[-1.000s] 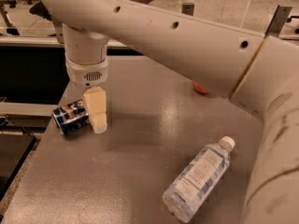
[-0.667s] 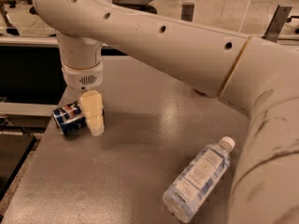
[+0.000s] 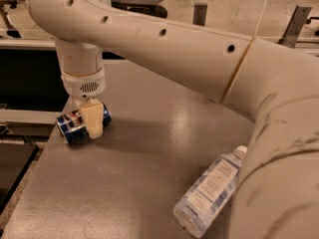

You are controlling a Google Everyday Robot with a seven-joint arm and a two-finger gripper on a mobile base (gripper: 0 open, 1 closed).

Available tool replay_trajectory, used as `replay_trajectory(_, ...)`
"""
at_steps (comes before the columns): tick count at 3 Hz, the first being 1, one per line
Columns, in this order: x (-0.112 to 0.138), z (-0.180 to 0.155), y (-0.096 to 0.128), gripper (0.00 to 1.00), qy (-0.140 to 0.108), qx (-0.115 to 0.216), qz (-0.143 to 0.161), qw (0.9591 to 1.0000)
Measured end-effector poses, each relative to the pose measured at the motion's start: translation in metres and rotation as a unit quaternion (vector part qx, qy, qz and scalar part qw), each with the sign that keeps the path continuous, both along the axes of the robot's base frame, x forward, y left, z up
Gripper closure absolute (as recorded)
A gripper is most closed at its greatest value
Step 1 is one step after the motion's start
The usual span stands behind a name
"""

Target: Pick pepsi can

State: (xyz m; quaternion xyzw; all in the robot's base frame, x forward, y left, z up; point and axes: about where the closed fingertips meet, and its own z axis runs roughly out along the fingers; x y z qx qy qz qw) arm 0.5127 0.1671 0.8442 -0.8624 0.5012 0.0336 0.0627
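The pepsi can (image 3: 70,126), dark blue with red and white markings, lies on its side near the left edge of the grey table (image 3: 149,153). My gripper (image 3: 92,119) hangs straight down from the big cream arm (image 3: 164,44) and sits right at the can. Its cream tip overlaps the can's right half. The can rests on the table. The part of the can behind the gripper is hidden.
A clear plastic water bottle (image 3: 212,192) with a pale label lies on its side at the front right of the table. The table's left edge (image 3: 37,158) is just beside the can, with a dark drop beyond it. My arm's bulk fills the right side.
My gripper has moved left and slightly down, from beside the can's right end to over the can. The can and the bottle have stayed where they were.
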Motion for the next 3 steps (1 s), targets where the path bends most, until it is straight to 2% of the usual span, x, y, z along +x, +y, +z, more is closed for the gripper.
replay_trajectory(1, -0.002, 0.01, -0.001, 0.62, 0.001, 0.004, 0.005, 1.0)
replay_trajectory(2, -0.003, 0.036, -0.011, 0.86, 0.0, 0.018, 0.011, 0.9998)
replay_trajectory(3, 0.0, 0.068, -0.026, 1.0, 0.002, 0.038, 0.017, 0.9991)
